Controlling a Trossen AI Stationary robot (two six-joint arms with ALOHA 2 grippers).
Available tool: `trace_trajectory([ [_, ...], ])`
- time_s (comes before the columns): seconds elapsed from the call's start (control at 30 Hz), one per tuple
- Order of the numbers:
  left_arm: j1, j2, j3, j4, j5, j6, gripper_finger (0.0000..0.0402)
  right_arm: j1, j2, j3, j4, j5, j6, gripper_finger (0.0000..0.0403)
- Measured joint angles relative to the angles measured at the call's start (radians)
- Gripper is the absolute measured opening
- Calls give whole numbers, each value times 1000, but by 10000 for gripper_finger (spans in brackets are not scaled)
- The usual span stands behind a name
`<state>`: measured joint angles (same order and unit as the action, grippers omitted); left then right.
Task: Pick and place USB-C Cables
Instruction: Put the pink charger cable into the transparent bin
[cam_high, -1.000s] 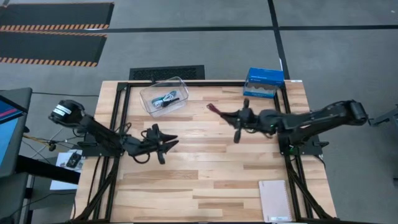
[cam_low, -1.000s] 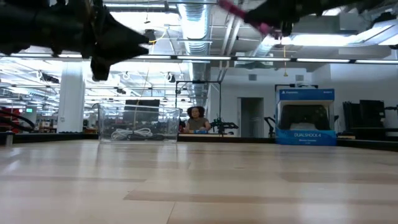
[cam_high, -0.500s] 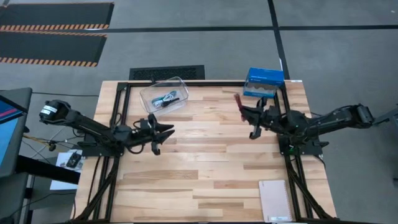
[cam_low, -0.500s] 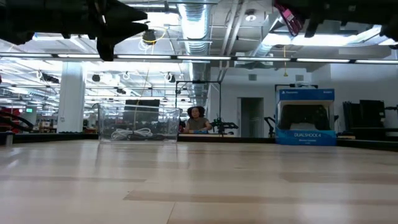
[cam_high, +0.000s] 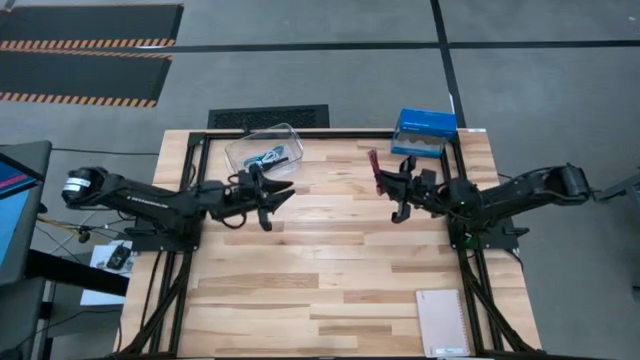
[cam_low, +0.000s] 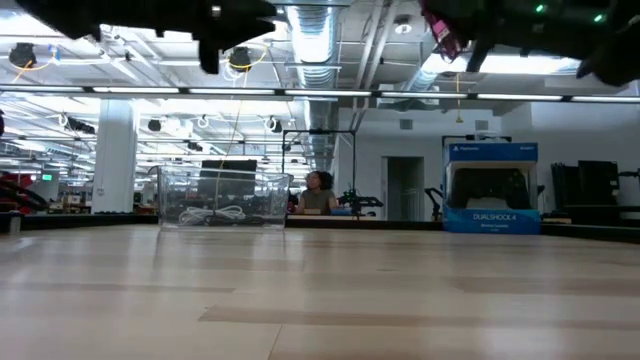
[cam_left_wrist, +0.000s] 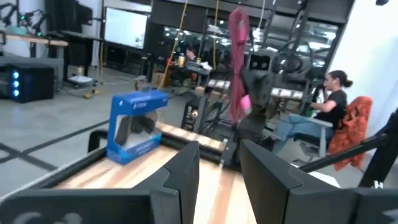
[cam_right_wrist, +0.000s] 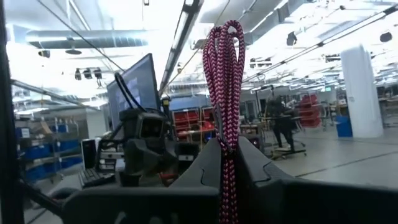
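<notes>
The dark red-maroon USB-C cable (cam_right_wrist: 224, 68), a short looped bundle, is in my right gripper (cam_high: 383, 184), which hovers high over the table's far right part; the left wrist view shows the cable (cam_left_wrist: 238, 62) too. The black and white-grey cables (cam_high: 268, 157) lie in a clear container (cam_high: 240, 160) on the table's far left part. My left gripper (cam_high: 272, 195) is open and empty in the air just on the near side of that container, its fingers (cam_left_wrist: 186, 168) pointing toward the right arm. My right gripper pinches the maroon cable bundle around its middle (cam_right_wrist: 225, 148) between its two fingers. The fingers come roughly level from the table's right side. The rest of the bundle (cam_high: 374, 168) sticks out on both sides of the fingers, lifted clear of the table, several strands together.
A blue boxed game controller (cam_high: 425, 130) stands at the far right edge, close behind the right gripper. A notebook (cam_high: 443, 322) lies at the near right corner. Bare wood (cam_high: 320, 270) spans the middle and near part of the table. A person sits in the room beyond (cam_low: 318, 190).
The right gripper, shut on the maroon cable throughout, drew back toward the table's right and then came a little left again, turning so that the cable points more toward the far edge. The left gripper moved toward the far edge and rightward, up beside the container.
</notes>
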<state>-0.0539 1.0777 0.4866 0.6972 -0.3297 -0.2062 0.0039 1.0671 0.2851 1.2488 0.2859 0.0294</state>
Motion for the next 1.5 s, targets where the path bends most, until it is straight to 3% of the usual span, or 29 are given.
trace_trajectory([
  [0.3, 99, 159, 103, 43, 121, 23, 105, -40, 252, 67, 169, -114, 69, 23],
  [0.6, 157, 338, 114, 369, 272, 11, 105, -40, 429, 211, 199, -227, 69, 31],
  [0.9, 173, 416, 114, 473, 354, -16, 105, -41, 566, 323, 199, -287, 69, 34],
  [1.2, 174, 413, 169, 415, 424, -17, 105, -46, 655, 362, 268, -308, 79, 38],
  [1.5, 165, 416, 172, 397, 505, 30, 116, -46, 610, 337, 313, -377, 68, 35],
])
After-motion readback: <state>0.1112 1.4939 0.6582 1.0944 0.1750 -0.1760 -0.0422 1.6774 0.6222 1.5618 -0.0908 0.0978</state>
